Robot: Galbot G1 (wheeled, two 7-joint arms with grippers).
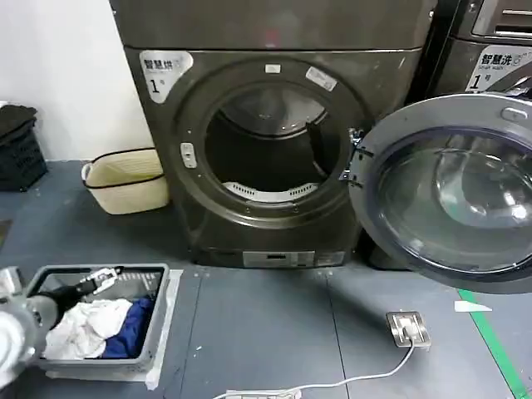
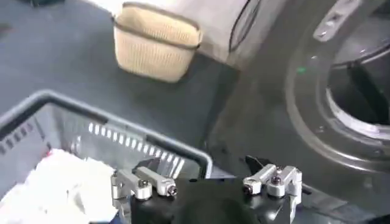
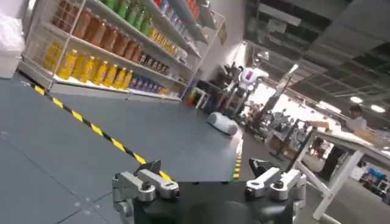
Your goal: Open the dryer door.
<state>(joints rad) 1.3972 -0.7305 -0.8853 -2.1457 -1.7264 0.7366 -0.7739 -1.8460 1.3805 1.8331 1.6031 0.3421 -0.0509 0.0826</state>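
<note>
At the centre of the head view stands the dryer (image 1: pixel 274 141), a dark grey front-loader with its round drum opening bare. Its door (image 1: pixel 453 191) is swung fully out on the hinge and fills the right side of the frame, the glass porthole facing the camera. A white label with a "1" sits at the machine's upper left corner, and a second dark machine (image 1: pixel 486 50) with a similar label stands behind the open door at the upper right.

Down at the lower left of the head view, the left gripper (image 1: pixel 101 281) hangs over a grey plastic bin (image 1: pixel 158 332) that holds white and blue cloth (image 1: pixel 100 326). From the left wrist view, the left gripper (image 2: pixel 207 182) has its fingers spread apart with nothing between them; the bin's rim (image 2: pixel 122 131) lies just beneath, and the dryer's front ring shows at the right of that frame.

A cream wicker basket (image 1: pixel 126 179) rests on the grey floor at the left of the machine, near the white wall. Toward the lower right of the head view a small metal floor socket (image 1: pixel 407 327) lies flat, with a white cable (image 1: pixel 332 384) trailing from it along the bottom edge.

The right gripper (image 3: pixel 210 182) points away from the dryer, toward store shelves (image 3: pixel 109 55) of bottles and a yellow-and-black floor stripe; its fingers are spread wide and hold nothing.
</note>
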